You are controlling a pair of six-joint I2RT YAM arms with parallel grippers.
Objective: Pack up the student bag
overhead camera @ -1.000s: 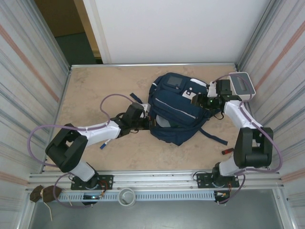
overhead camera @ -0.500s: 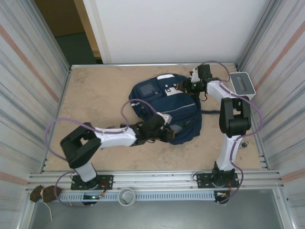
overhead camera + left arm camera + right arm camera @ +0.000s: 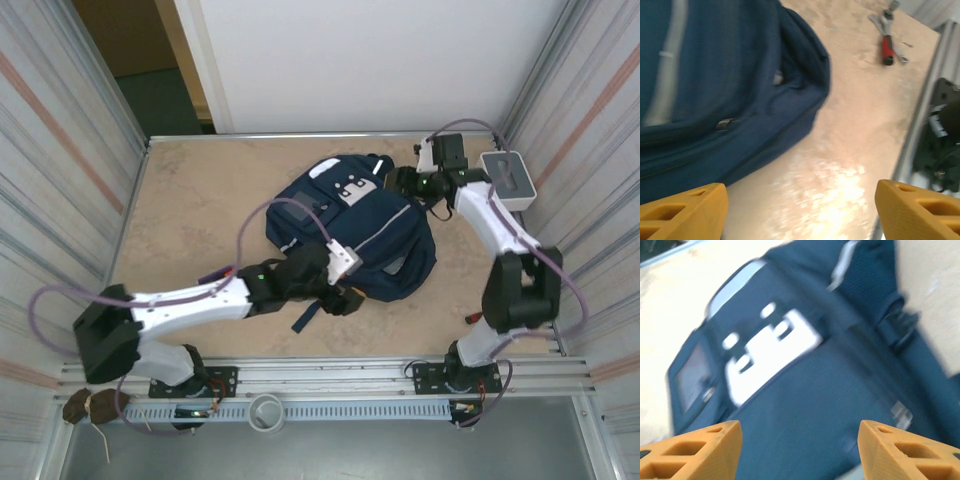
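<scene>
Table (image 3: 190,200): beige marbled top, corrugated metal walls at 9 and 3 o'clock. Navy backpack (image 3: 375,235) lies flat at table centre, a bit toward 1 o'clock, w/ thin pale stripes across the front. Its narrower end points to 12 and its bulging end to 5.

L arm (image 3: 190,300) runs low from its base at 7 o'clock across the table to the backpack's 7 o'clock edge. R arm (image 3: 505,260) rises from its base at 5 o'clock, goes up the 3 o'clock side, then reaches in to the backpack's 1 o'clock corner. White-grey box (image 3: 508,178) sits in the 2 o'clock corner, just beside the R arm and apart from the backpack.

L gripper (image 3: 345,298) is at the backpack's near edge. A dark blue strap (image 3: 305,316) lies on the table just beside it, toward 7. In the L wrist view the orange L fingers (image 3: 682,212) stand wide, w/ bare tabletop between them and nothing held. The backpack's rounded side is at 10 o'clock of them.

R gripper (image 3: 398,182) is at the backpack's far corner. In the R wrist view the orange R fingers (image 3: 690,450) stand wide over the backpack's front, nothing pinched. That view is blurred, so can't tell if they touch fabric. White label (image 3: 770,347) is about mid-view, w/ the grey square patch (image 3: 692,377) at its 8 o'clock.

Red-handled tool (image 3: 886,47) lies on bare table, well apart from the backpack. From the top view it's at 4 o'clock, near the R arm.
</scene>
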